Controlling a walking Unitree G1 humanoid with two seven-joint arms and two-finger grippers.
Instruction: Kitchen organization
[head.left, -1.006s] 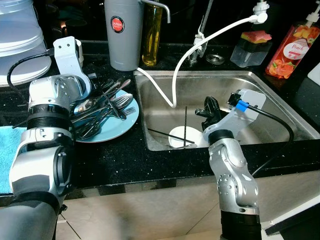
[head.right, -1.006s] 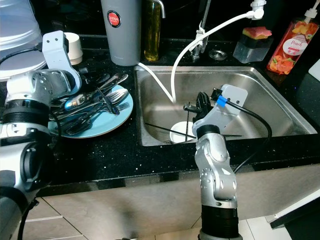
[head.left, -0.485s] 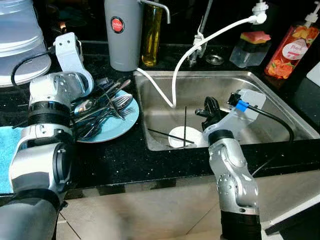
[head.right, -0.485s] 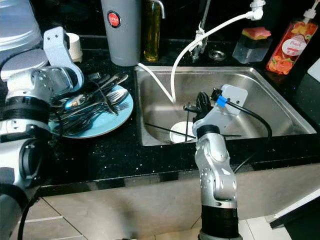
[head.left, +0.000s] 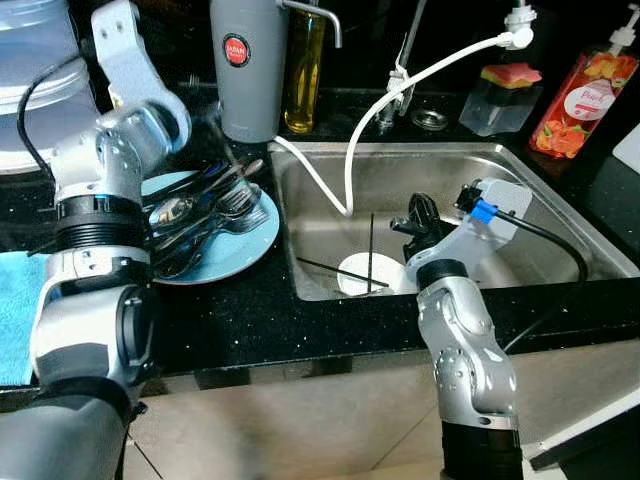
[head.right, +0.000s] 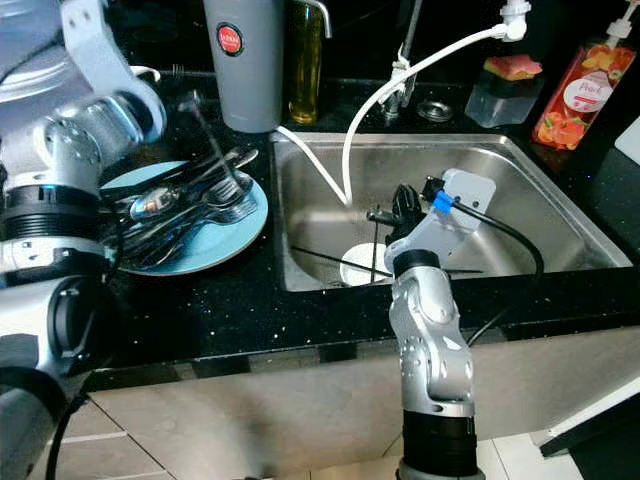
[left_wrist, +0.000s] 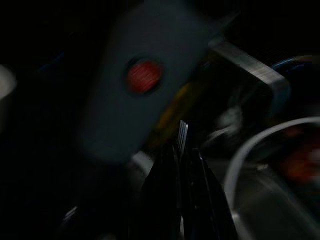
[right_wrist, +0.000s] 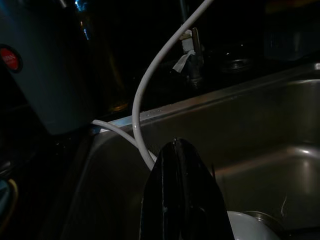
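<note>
Cutlery (head.left: 205, 220) lies heaped on a blue plate (head.left: 235, 255) just left of the sink (head.left: 560, 215), on the black counter (head.left: 250, 320): spoons, forks and dark handles in a crossed pile. The left gripper (left_wrist: 182, 160) is raised above the plate's far edge, between the plate and the grey canister (head.left: 247, 65) behind it. Its fingers (left_wrist: 167, 190) are pinched together on a fork (left_wrist: 182, 137); the wrist view shows the tines sticking out past the fingertips, pointing up to the right of the canister's red badge. From the head views a thin dark handle slants down from the gripper toward the pile; whether it touches the pile I cannot tell.

The right gripper (head.left: 420, 215) hangs over the sink's near half, above a white dish (head.left: 365, 275) on the sink floor. Its fingers (right_wrist: 180, 190) are pressed together, with nothing seen between them. Two black chopsticks (head.left: 340, 272) rest across the dish, one standing nearly upright, one lying flat.

A white hose (head.left: 400, 85) curves from the tap area down into the sink's far left corner. Behind the sink stand an oil bottle (head.left: 303, 65) beside the canister, a sponge holder (head.left: 500, 95), and a peach soap bottle (head.left: 585, 100) at the far right. A blue cloth (head.left: 12, 310) lies on the counter left of the plate.
</note>
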